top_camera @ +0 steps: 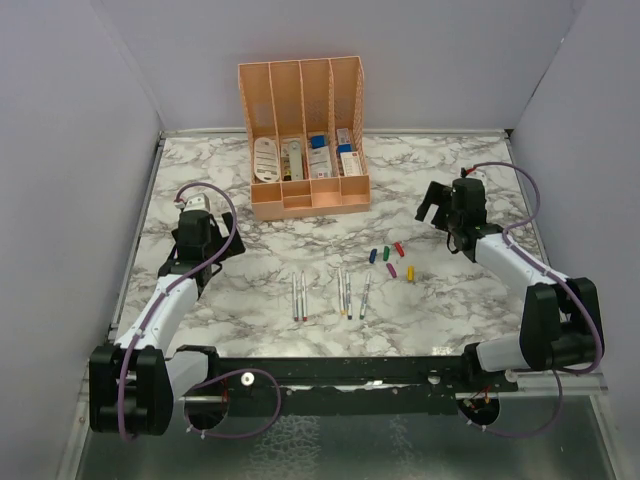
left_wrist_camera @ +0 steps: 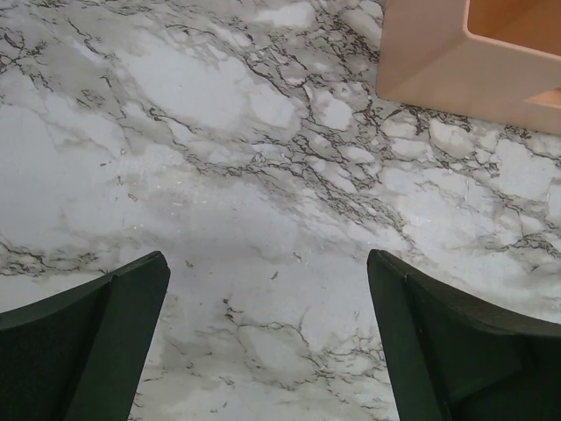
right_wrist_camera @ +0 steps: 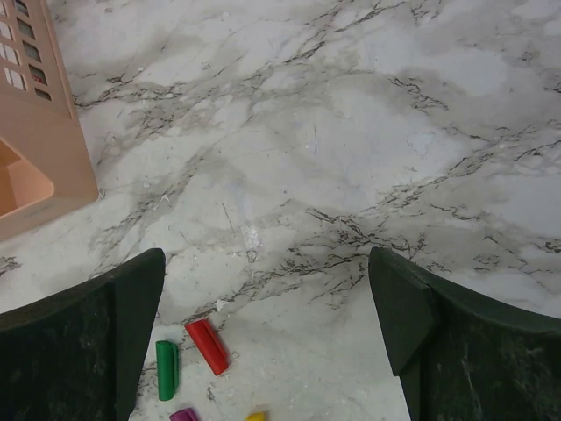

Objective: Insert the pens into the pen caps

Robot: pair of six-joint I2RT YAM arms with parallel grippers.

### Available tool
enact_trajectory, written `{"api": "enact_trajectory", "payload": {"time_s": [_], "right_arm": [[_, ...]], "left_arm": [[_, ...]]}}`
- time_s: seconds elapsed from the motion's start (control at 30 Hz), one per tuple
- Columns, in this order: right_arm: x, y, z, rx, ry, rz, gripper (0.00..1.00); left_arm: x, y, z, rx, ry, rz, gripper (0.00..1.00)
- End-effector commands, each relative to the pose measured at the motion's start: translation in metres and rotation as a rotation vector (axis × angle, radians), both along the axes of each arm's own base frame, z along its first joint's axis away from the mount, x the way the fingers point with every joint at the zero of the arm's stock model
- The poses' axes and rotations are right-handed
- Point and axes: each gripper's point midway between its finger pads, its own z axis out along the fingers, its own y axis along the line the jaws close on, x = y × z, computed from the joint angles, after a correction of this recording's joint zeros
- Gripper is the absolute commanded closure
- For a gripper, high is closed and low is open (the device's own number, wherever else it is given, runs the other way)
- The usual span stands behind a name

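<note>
Several slim grey-white pens (top_camera: 340, 292) lie side by side on the marble table, in front of the middle, in a left pair (top_camera: 299, 297) and a right group (top_camera: 364, 297). The caps lie loose just right of them: blue (top_camera: 373, 256), green (top_camera: 386, 251), red (top_camera: 398, 247), purple (top_camera: 391, 269), yellow (top_camera: 410, 272). My right gripper (top_camera: 437, 208) is open and empty, hovering behind and right of the caps. Its wrist view shows the red cap (right_wrist_camera: 207, 346) and green cap (right_wrist_camera: 166, 369) near its left finger (right_wrist_camera: 105, 333). My left gripper (top_camera: 205, 222) is open and empty over bare marble at the left (left_wrist_camera: 267, 263).
A peach organiser (top_camera: 305, 140) with white boxes and cards stands at the back centre. Its corner shows in the left wrist view (left_wrist_camera: 438, 61) and in the right wrist view (right_wrist_camera: 39, 149). Grey walls close in the table on the left, right and back.
</note>
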Motion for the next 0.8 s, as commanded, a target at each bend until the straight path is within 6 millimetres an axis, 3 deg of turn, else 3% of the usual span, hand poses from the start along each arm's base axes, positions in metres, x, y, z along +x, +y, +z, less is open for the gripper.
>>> {"api": "enact_trajectory", "payload": {"time_s": [0.0,0.43,0.77], "right_arm": [[-0.001,-0.003,0.01,0.012,-0.024,-0.018,0.0],[0.0,0.0,0.008,0.021,-0.005,-0.001,0.0],[-0.02,0.004,0.007,0.047,0.019,0.016,0.0]], "left_arm": [[0.003,-0.005,0.008,-0.014,-0.023,-0.014,0.01],[0.004,-0.007,0.006,-0.025,-0.009,-0.019,0.01],[0.001,-0.028,0.016,-0.101,-0.033,-0.098,0.01]]}}
